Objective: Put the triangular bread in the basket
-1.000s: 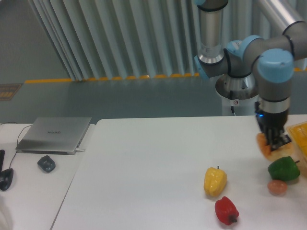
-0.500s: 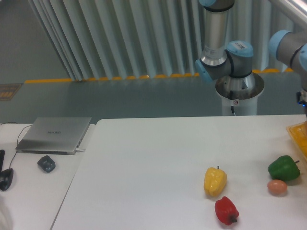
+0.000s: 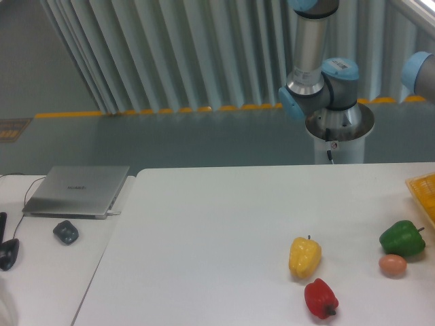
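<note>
Fixed camera, white table (image 3: 217, 238): yellow bell pepper (image 3: 304, 256), red bell pepper (image 3: 321, 298) just in front of it, green bell pepper (image 3: 402, 238) near the right edge with a small tan egg (image 3: 393, 265) just beside it; yellow basket (image 3: 424, 193) cut off at the right border. Arm (image 3: 319, 75): only its base and upper joints show; the pincer lies outside the frame, its opening unknowable. Triangular bread: not visible anywhere; laptop (image 3: 77, 191) on the side desk at left.

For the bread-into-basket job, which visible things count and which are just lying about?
Job: basket, only its corner showing at the right edge. The bread and gripper are out of view.

Lying about: yellow pepper, red pepper, green pepper, egg, laptop.
</note>
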